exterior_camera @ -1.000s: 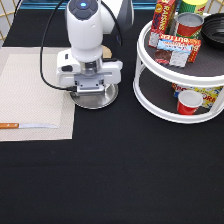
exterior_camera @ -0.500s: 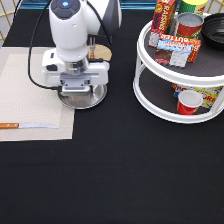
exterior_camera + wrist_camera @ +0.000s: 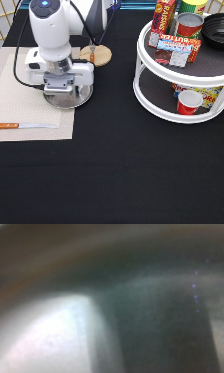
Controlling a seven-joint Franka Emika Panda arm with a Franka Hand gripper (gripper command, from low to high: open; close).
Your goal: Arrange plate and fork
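The silver plate (image 3: 70,98) sits partly over the right edge of the beige placemat (image 3: 20,90), under my hand. My gripper (image 3: 65,85) is right on top of it and slides it along; the hand hides most of the plate. The wrist view is filled by a shiny grey metal surface (image 3: 60,333), seen very close. A short brown-orange piece (image 3: 92,56), which looks like the fork's handle, shows on the round wooden disc (image 3: 100,54); the rest of the fork is hidden.
A wooden-handled knife (image 3: 25,126) lies along the placemat's bottom edge. A white two-tier turntable (image 3: 150,100) with cans, boxes and a red cup (image 3: 189,102) stands at the exterior view's right. Black cloth covers the table.
My gripper and the plate under it have moved together toward the exterior view's left, from the black cloth onto the placemat's edge. The wooden disc is now uncovered.
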